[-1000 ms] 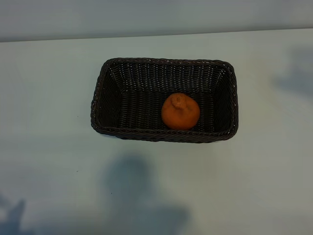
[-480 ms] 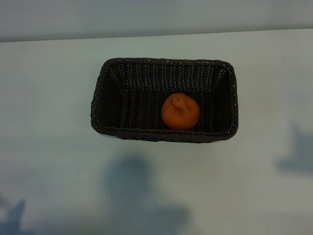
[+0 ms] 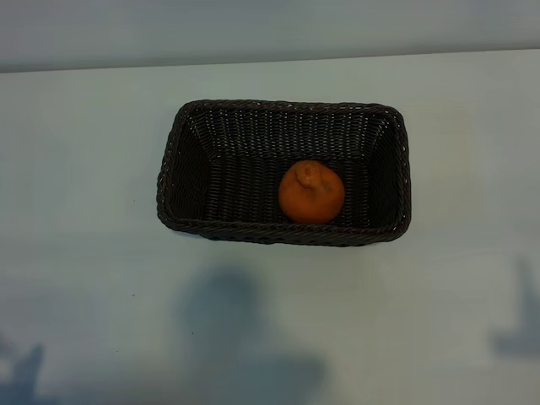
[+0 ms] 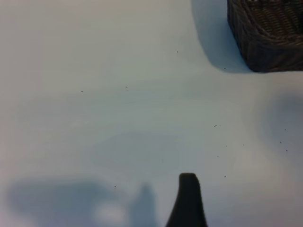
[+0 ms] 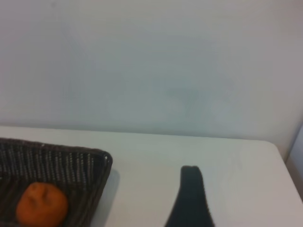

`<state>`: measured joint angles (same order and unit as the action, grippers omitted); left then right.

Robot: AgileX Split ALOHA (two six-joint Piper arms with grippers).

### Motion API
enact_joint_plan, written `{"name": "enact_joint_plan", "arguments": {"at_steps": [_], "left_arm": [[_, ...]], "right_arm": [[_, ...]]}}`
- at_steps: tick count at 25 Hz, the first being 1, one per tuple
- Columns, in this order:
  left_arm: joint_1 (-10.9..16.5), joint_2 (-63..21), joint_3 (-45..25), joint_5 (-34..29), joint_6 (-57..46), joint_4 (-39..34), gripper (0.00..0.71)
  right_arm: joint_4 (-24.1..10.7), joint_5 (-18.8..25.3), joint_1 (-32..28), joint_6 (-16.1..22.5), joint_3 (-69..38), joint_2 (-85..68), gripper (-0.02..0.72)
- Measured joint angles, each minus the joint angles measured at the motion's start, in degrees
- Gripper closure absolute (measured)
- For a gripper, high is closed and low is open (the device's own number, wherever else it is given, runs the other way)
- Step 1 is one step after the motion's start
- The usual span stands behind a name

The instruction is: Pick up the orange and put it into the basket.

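The orange (image 3: 311,192) lies inside the dark brown wicker basket (image 3: 278,234), right of its middle, stem nub up. No gripper shows in the exterior view. In the right wrist view the orange (image 5: 41,205) sits in the basket (image 5: 71,163), and one dark finger (image 5: 191,198) of my right gripper hangs over bare table beside the basket's corner, holding nothing. In the left wrist view one dark finger (image 4: 188,201) of my left gripper hovers above the table, well away from the basket's corner (image 4: 265,42), also with nothing in it. Both grippers are open.
The pale table (image 3: 84,253) surrounds the basket on all sides. Its far edge meets a plain wall (image 3: 270,29). Soft arm shadows fall on the table near the front edge (image 3: 236,337) and at the front right (image 3: 519,329).
The shadow at the right of the table has slid from the far side toward the front edge. The orange and the basket have not moved.
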<state>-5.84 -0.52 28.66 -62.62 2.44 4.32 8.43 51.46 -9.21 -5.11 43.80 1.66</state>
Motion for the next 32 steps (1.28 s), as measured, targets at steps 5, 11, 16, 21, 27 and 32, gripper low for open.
{"name": "enact_joint_plan", "arguments": {"at_steps": [5, 11, 16, 21, 27, 32], "left_arm": [[0.00, 0.00, 0.00, 0.00, 0.00, 0.00, 0.122], [0.00, 0.00, 0.00, 0.00, 0.00, 0.00, 0.122], [0.00, 0.00, 0.00, 0.00, 0.00, 0.00, 0.122], [0.00, 0.00, 0.00, 0.00, 0.00, 0.00, 0.122], [0.00, 0.00, 0.00, 0.00, 0.05, 0.00, 0.122], [0.00, 0.00, 0.00, 0.00, 0.22, 0.00, 0.122]], "right_arm": [[-0.90, 4.56, 0.12, 0.02, -4.34, -2.17, 0.166], [-3.13, 8.54, 0.12, 1.07, -9.04, -2.17, 0.166], [-4.77, 8.99, 0.12, 3.56, -14.47, -2.12, 0.166], [-6.13, 9.71, 0.12, 5.11, -15.09, -2.12, 0.166], [-7.07, 9.78, 0.12, 5.69, -15.81, -2.12, 0.166], [-7.07, 9.73, 0.12, 5.72, -15.81, -2.12, 0.166]]}}
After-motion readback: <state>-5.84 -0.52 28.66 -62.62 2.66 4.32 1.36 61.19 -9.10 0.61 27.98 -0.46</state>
